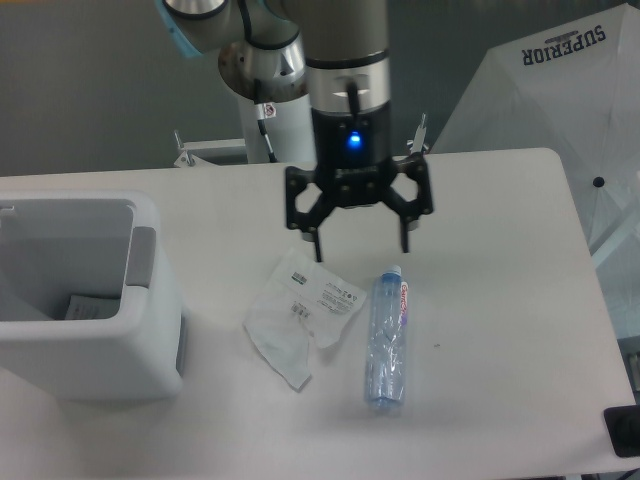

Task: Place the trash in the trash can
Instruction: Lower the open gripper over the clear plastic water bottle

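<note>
While end effector (362, 243) hangs open above tabletop (500, 300), bag (303, 312) and bottle (388, 338) lie beside each other; bin (90, 310) at left.

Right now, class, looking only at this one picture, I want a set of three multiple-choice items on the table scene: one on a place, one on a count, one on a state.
1. Where does the trash can stand relative to the water bottle?
A. At the picture's left of it
B. At the picture's right of it
C. On top of it

2. How many pieces of trash lie on the table outside the can?
A. None
B. Two
C. Five

3. What is the state of the pincer?
A. Shut on the bottle
B. Shut on the plastic bag
C. Open, holding nothing

Key:
1 A, the white can sits at the left edge, the bottle near the middle.
2 B, only the bottle and the plastic bag lie there.
3 C, its fingers are spread wide above both items, touching neither.
</note>
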### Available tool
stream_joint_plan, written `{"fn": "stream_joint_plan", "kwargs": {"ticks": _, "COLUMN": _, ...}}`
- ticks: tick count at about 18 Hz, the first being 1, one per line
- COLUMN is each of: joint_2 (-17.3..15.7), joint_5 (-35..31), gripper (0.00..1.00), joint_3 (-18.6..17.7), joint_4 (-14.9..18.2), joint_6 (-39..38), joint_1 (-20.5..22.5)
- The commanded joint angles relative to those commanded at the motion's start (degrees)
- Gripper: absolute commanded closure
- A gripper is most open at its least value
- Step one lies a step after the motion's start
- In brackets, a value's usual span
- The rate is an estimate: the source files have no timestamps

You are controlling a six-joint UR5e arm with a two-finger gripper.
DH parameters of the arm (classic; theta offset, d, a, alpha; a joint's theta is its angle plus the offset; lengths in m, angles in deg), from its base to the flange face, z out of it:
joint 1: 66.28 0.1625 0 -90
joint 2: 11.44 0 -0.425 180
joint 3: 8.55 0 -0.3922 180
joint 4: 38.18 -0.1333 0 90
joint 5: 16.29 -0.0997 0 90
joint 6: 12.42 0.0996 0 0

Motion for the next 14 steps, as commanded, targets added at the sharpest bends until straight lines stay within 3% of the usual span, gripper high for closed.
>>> {"fn": "stream_joint_plan", "kwargs": {"ticks": 5, "joint_2": 1.14, "joint_5": -0.09, "gripper": 0.0, "joint_3": 0.09, "joint_4": 0.18, "joint_6": 3.16, "joint_1": 0.35}}
{"fn": "stream_joint_plan", "kwargs": {"ticks": 7, "joint_2": 2.46, "joint_5": 0.09, "gripper": 0.0, "joint_3": -0.17, "joint_4": -1.66, "joint_6": 3.08, "joint_1": 0.27}}
{"fn": "stream_joint_plan", "kwargs": {"ticks": 10, "joint_2": 5.09, "joint_5": 0.18, "gripper": 0.0, "joint_3": -1.32, "joint_4": -7.37, "joint_6": 2.47, "joint_1": -0.17}}
{"fn": "stream_joint_plan", "kwargs": {"ticks": 14, "joint_2": 8.95, "joint_5": 0.18, "gripper": 0.0, "joint_3": -0.97, "joint_4": -8.17, "joint_6": -1.57, "joint_1": -1.05}}
